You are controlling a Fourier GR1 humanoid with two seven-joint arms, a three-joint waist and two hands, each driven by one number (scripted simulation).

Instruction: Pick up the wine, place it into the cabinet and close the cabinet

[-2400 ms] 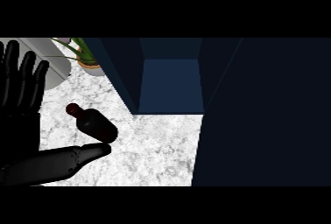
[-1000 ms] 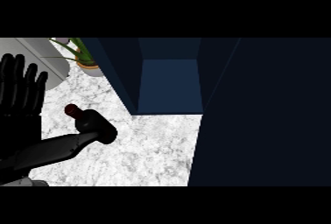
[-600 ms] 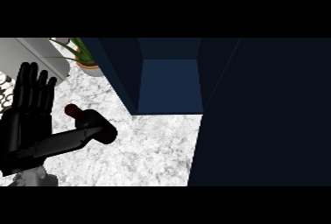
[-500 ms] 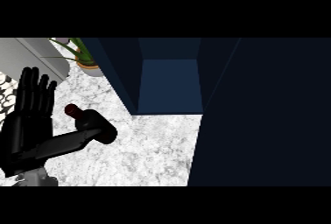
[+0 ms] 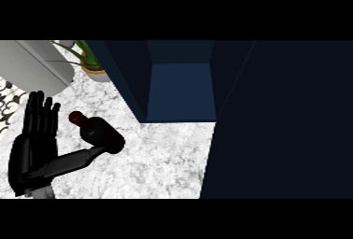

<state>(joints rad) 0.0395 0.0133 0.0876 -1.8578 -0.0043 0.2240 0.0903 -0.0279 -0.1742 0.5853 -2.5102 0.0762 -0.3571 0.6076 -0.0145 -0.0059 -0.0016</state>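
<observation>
— What's new?

— The left hand (image 5: 33, 151) has slid in from 9 o'clock toward the wine bottle (image 5: 98, 134). Its fingers are straight and spread, and the thumb seems to reach the bottle's base. Nothing is gripped yet, so I'd say the pick-up is only starting.

— And the look of things?

— It's a dark, glossy, rounded bottle with a red cap, standing on the speckled marble tabletop (image 5: 162, 161). The boxy blue cabinet (image 5: 183, 91) gapes at 12 o'clock.

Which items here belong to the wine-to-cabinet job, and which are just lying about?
Job:
wine
cabinet, open
hand at the wine

Lying about:
potted plant
grey container
patterned item, at the left
</observation>
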